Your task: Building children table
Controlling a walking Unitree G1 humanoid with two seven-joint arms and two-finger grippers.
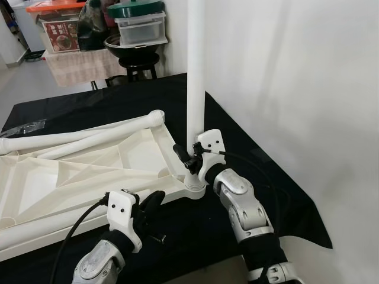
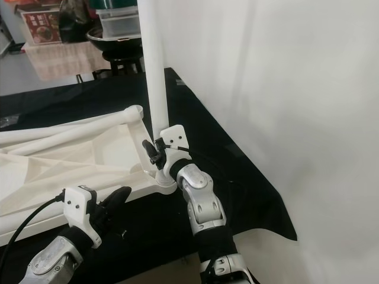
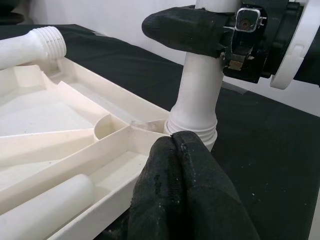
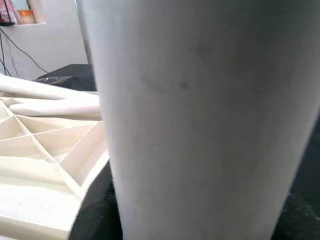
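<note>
A white plastic children's table top [image 1: 89, 171], turned ribbed underside up, lies on a black cloth-covered tabletop [image 1: 249, 148], and one tall white tubular leg [image 1: 195, 71] stands upright in the round socket at its near right corner. The right hand [image 1: 190, 158] is clamped on that leg just above the socket, one black finger visible across the tube in the left wrist view; the leg's threaded collar still shows above the socket there, so it looks not fully screwed home. The left hand [image 1: 153, 204], its two fingers [image 3: 175, 190] pressed together and holding nothing, hovers by the panel's near edge close to the same socket. Further from the socket, three more white tubular legs [image 1: 83, 139] lie loose on the upturned panel, one with its threaded end near the far right corner. By this judgement the job is at an early stage: one leg is being seated, and the others remain to be fitted before the table can be turned upright. A small clear plastic bag [image 1: 23, 126] sits on the cloth beyond the panel's far left. A white wall [image 1: 296, 71] rises just right of the socket corner. Behind the tabletop, lidded plastic storage boxes [image 1: 139, 23] and a black stool [image 1: 139, 65] stand on a pale floor.
</note>
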